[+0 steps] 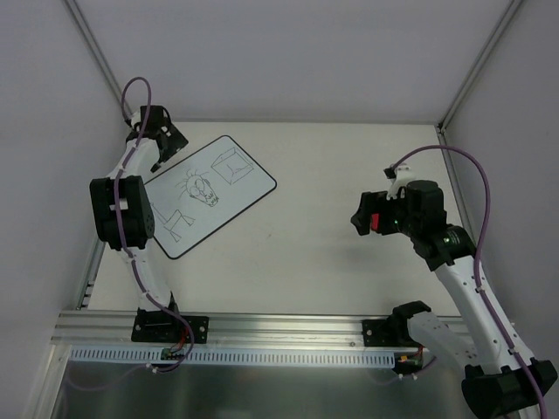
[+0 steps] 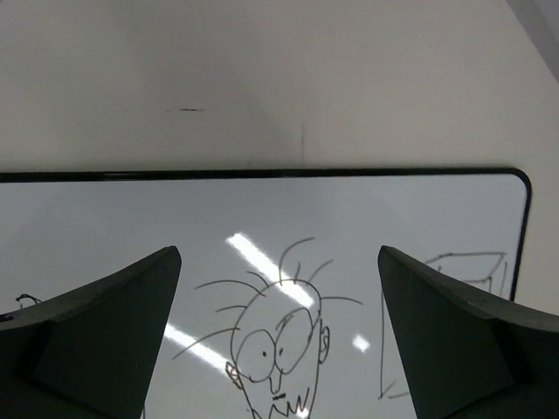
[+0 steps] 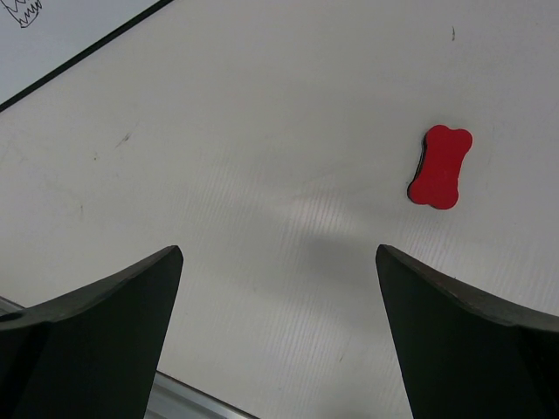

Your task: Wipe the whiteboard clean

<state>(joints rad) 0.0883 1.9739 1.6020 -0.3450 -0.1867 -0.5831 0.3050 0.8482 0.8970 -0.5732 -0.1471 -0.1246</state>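
Two pincers, both spread wide, with nothing held in either one. Up by the far left long side of the whiteboard (image 1: 210, 194): left pincer (image 1: 166, 150), hanging over the board close to that edge. Seen from the left wrist, left pincer (image 2: 278, 253) right above the whiteboard (image 2: 105, 218), with a drawn face with wild hair showing in the gap between the dark jaws. Not touching the board but well above it.

As for the whiteboard: lies flat on the left half of the desk (image 1: 332, 175), turned at a slant. Black border, round corners, black drawings on it. Funny face in the middle, a box near the far corner, some lines at the near end partly hidden by the left arm.

Well apart from the board, over on the right side: right pincer (image 1: 360, 218), up above bare desk. Seen from the right wrist, right pincer (image 3: 279, 253) over the desk (image 3: 218, 157), with only a corner of the whiteboard (image 3: 61, 26) at the top left. Small red bone-shaped eraser (image 3: 441, 166) flat on the desk, ahead and to the right, outside the gap.

White desk with a few tiny dark marks. Plain gray walls (image 1: 288, 52) on three sides. Silver rail (image 1: 279, 327) along the near edge. Purple cables (image 1: 476, 175) looping off both arms.
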